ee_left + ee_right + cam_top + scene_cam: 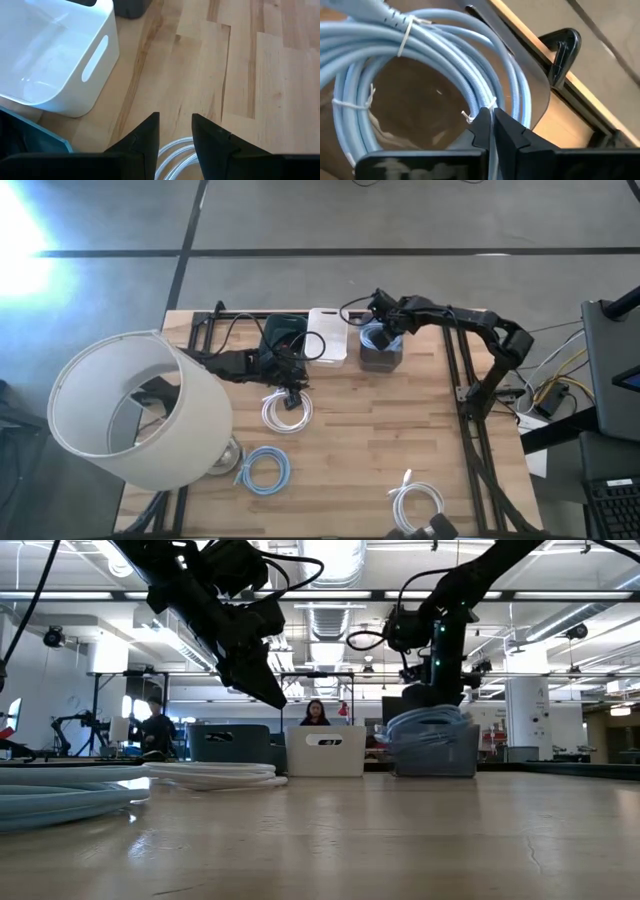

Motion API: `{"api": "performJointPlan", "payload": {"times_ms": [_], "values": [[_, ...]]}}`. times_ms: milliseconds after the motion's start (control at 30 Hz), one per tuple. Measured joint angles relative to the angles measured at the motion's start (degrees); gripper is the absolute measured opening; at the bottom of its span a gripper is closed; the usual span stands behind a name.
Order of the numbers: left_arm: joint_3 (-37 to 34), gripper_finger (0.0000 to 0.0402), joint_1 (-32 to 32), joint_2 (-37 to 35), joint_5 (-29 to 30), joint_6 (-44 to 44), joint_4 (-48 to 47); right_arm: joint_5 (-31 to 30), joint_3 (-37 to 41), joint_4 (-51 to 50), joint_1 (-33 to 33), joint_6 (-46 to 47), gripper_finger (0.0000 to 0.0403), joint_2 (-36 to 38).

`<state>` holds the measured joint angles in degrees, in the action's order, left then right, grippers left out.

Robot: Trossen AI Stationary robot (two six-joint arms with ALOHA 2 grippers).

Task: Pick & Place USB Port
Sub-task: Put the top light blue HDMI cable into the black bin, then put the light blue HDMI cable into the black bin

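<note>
**Over the grey bin: right gripper pinching a blue cable coil**

At the far edge of the wooden table (400,440), a row of three containers: dark teal bin (283,335) on the left, white bin (328,333) in the middle, grey bin (381,357) on the right.

Above the grey bin, right gripper (492,125) clenched on a strand of the light blue cable coil (420,65). Coil bound with white ties, resting partly inside the grey bin and rising above its rim in the low view (425,725).

Left of centre, left gripper (175,132) hanging in the air over the white cable coil (286,410), fingers parted with a narrow gap and holding nothing. White loops visible between the fingers in the left wrist view (172,155); white bin's handled wall just beyond (92,60).

Nearer on the table, a second blue cable coil (265,470), left of centre. Near the front edge, right of centre, another white cable coil (418,502).

On the left side, a large white lampshade (140,410), tilted and covering that part of the table.

Beyond the table in the low view, a seated person (315,713) far off in the room, and another person (155,725) at the left.
</note>
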<state>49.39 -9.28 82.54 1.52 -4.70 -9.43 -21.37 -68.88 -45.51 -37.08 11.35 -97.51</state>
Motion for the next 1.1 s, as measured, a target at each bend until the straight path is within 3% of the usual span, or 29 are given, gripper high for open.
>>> {"api": "performJointPlan", "payload": {"times_ms": [167,300,500,700,800,1000,1100], "values": [[0.0,0.0117,0.0,0.0,0.0,0.0,0.0,-6.7,0.0,-1.8,1.4,-5.0,0.0008,0.0],[0.0,0.0117,0.0,0.0,0.0,0.0,0.0,-7.9,-1.5,-1.9,2.6,-6.4,0.0007,0.3],[0.0,0.0117,0.0,0.0,0.0,0.0,0.0,-18.1,-3.1,-3.8,5.6,-9.9,0.0007,0.4],[0.0,0.0117,0.0,0.0,0.0,0.0,0.0,-18.8,-2.4,-4.1,6.1,-7.9,0.0008,0.3],[0.0,0.0117,0.0,0.0,0.0,0.0,0.0,-14.8,-3.5,-4.8,6.6,-3.8,0.0008,0.4],[0.0,0.0117,0.0,0.0,0.0,0.0,0.0,4.3,-7.4,-4.7,10.0,-1.4,0.0008,2.3],[0.0,0.0115,0.5,0.0,-2.3,0.1,0.0,10.1,-8.5,-4.7,12.9,0.0,0.0008,2.5]]}}
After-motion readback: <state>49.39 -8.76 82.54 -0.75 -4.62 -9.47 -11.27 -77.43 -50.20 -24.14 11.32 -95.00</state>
